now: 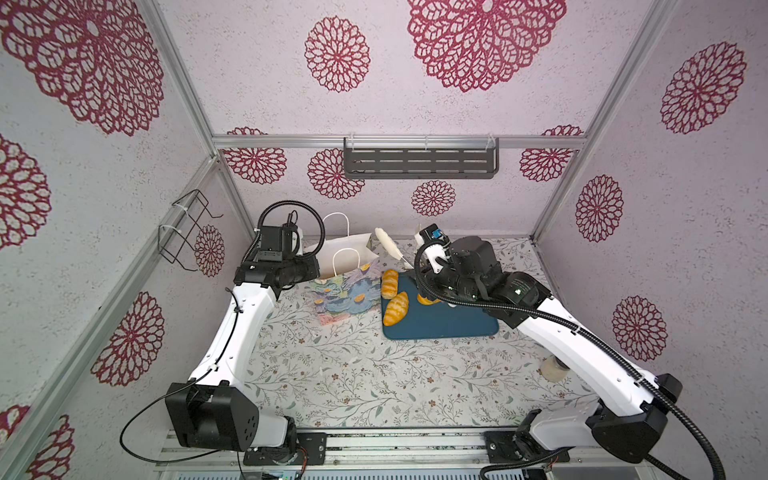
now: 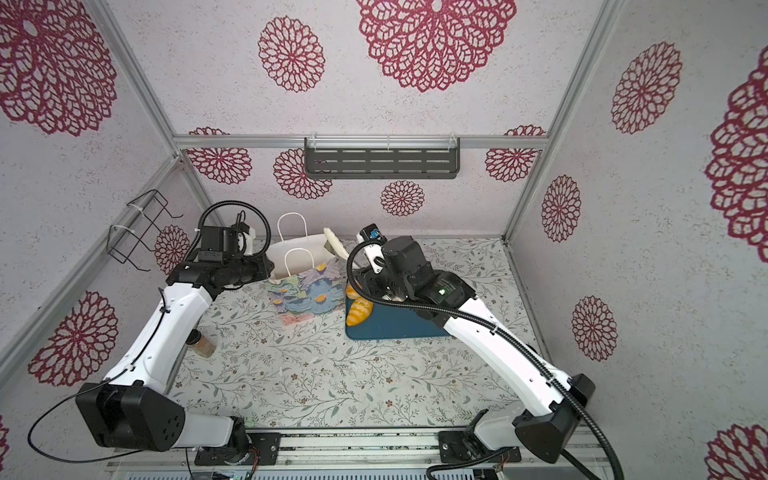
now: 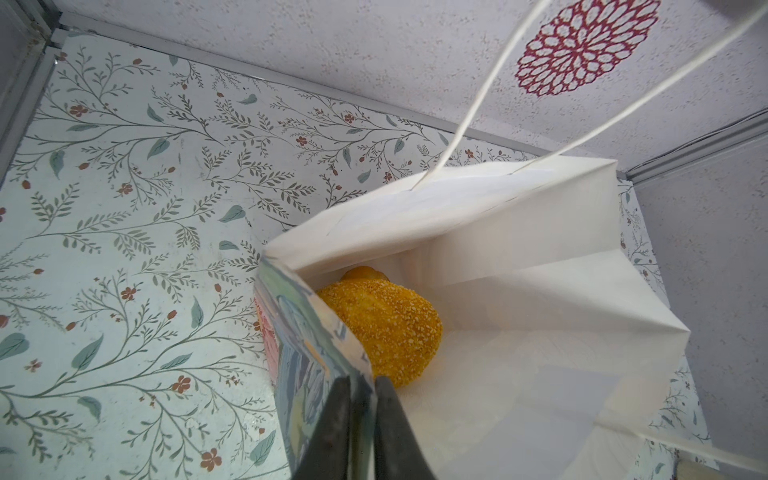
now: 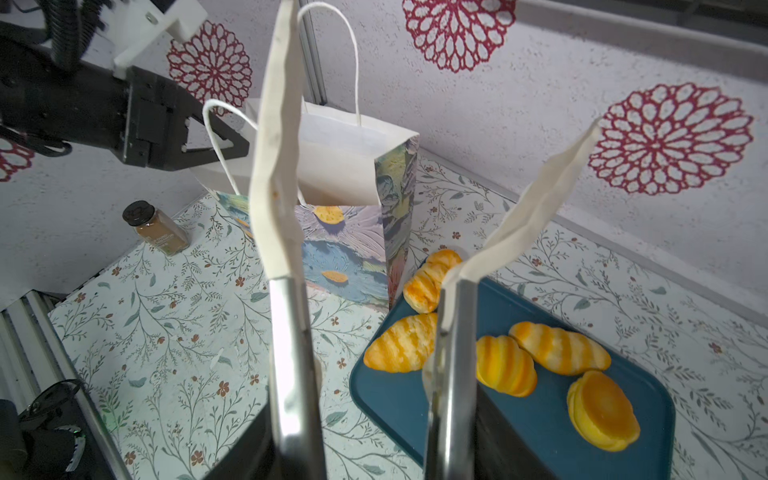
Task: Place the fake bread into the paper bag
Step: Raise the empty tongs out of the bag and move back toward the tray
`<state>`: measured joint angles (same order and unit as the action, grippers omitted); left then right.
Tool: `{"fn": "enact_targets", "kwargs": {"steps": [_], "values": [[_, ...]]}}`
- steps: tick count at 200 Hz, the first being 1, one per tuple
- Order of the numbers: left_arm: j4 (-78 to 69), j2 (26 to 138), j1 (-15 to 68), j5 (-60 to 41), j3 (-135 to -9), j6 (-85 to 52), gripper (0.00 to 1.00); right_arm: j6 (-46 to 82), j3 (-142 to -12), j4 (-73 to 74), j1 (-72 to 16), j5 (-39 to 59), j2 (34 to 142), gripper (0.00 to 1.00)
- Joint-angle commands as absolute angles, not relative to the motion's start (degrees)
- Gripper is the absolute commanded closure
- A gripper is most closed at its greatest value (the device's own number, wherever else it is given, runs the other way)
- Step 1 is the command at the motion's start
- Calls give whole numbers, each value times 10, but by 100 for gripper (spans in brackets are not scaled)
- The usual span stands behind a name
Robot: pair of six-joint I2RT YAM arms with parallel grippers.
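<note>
Bread (image 4: 505, 365) below right hand (image 4: 374, 453) with tongs (image 4: 291, 353)

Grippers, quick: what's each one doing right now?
Left gripper: astride the paper bag rim; gripping or not, cannot tell.
Right gripper: part open, holding the tongs.

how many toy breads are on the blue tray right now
5. Two striped rolls at the tray's edge by the bag, two more mid-tray, a round bun farthest from the bag. The tongs may hide more.
</note>
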<state>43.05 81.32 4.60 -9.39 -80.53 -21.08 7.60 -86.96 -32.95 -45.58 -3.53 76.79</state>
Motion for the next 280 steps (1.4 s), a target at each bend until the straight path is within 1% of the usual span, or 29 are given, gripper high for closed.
{"fn": "enact_targets", "kwargs": {"steps": [1,12,36,48,56,70,89,117,152,173,182,197,219,229,246,280], "values": [[438,803,46,-84,-824,-213,77,128,-848,-330,-459,-65,722,43],[445,808,47,-77,-829,-216,73,137,-828,-330,-459,-73,705,43],[476,825,47,-60,-861,-219,68,153,-793,-332,-459,-87,666,43],[498,834,46,-47,-883,-220,66,158,-779,-333,-458,-91,651,43],[510,839,46,-41,-897,-219,63,159,-769,-333,-459,-91,641,42],[530,848,46,-33,-923,-220,62,164,-754,-333,-459,-93,628,42],[564,872,46,-33,-962,-220,57,167,-735,-334,-459,-94,613,42],[611,909,46,-33,-1006,-217,53,168,-718,-334,-458,-99,601,42],[635,937,47,-51,-1031,-219,52,172,-708,-334,-458,-96,598,41],[643,951,47,-47,-1043,-218,52,171,-702,-330,-458,-99,597,41],[643,956,47,-45,-1048,-219,55,171,-700,-329,-458,-99,598,41],[645,964,47,-45,-1056,-217,65,174,-697,-327,-458,-100,599,41],[648,973,47,-42,-1066,-214,88,181,-692,-327,-457,-98,603,41],[648,975,47,-38,-1066,-213,95,184,-691,-328,-458,-98,606,41],[646,974,47,-32,-1062,-210,100,194,-687,-332,-458,-98,608,41],[631,963,47,-22,-1034,-206,100,216,-673,-334,-458,-101,613,41]]}}
